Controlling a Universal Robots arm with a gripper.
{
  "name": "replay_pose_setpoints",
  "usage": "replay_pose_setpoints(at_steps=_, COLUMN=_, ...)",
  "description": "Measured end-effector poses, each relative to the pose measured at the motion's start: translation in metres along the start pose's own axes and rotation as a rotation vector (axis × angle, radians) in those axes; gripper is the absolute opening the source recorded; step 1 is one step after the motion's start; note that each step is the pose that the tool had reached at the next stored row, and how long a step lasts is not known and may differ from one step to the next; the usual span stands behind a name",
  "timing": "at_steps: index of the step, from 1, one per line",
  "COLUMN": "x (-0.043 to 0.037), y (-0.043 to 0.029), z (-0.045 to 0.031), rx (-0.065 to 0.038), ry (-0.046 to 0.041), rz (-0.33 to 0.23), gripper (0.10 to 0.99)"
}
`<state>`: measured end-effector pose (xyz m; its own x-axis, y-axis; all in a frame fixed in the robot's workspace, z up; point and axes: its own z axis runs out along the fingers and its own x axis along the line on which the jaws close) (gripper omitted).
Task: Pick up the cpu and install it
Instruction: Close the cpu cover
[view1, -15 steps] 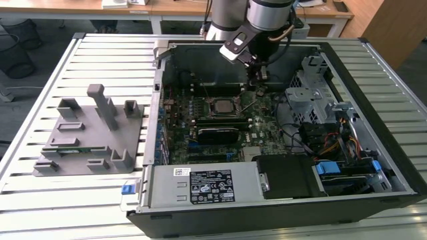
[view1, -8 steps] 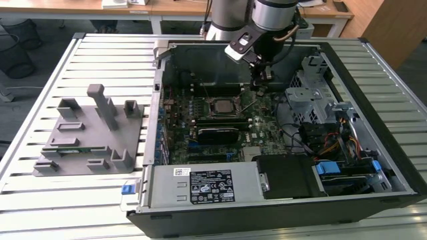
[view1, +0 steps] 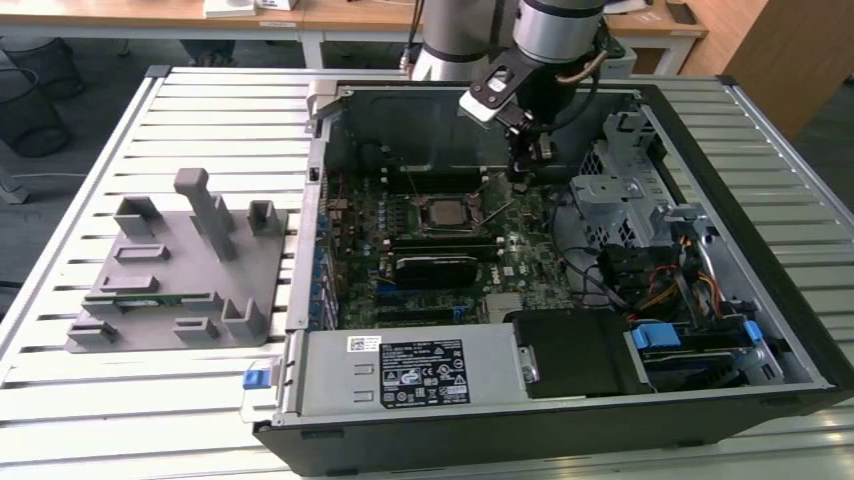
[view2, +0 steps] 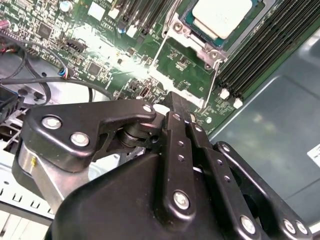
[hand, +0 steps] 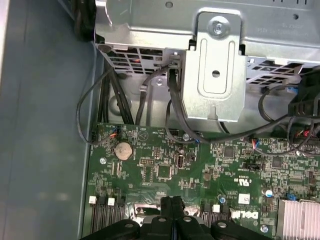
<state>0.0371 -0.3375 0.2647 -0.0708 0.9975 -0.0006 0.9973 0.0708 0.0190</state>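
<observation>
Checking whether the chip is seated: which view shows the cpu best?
The second wrist view: the cpu is large, its silvery top plain inside the socket. The exterior view shows the cpu as a small pale square.

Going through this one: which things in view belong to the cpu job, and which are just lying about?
Belong to the job:
cpu, lying in the socket frame on the motherboard
hand, shut, close by that socket

Just lying about:
grey fixture holding a green memory stick, on the table
power supply
metal bracket
</observation>
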Motion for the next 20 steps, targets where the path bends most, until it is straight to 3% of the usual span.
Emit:
replay_pose_setpoints(at_steps=10, x=0.0031, y=0.01, z=0.0048, rx=0.001, ry=-0.0001, rz=0.0, gripper=0.106)
replay_pose_setpoints(at_steps=20, x=0.0036, y=0.0129, z=0.0174, rx=0.006, ry=0.0003, rz=0.0, gripper=0.106)
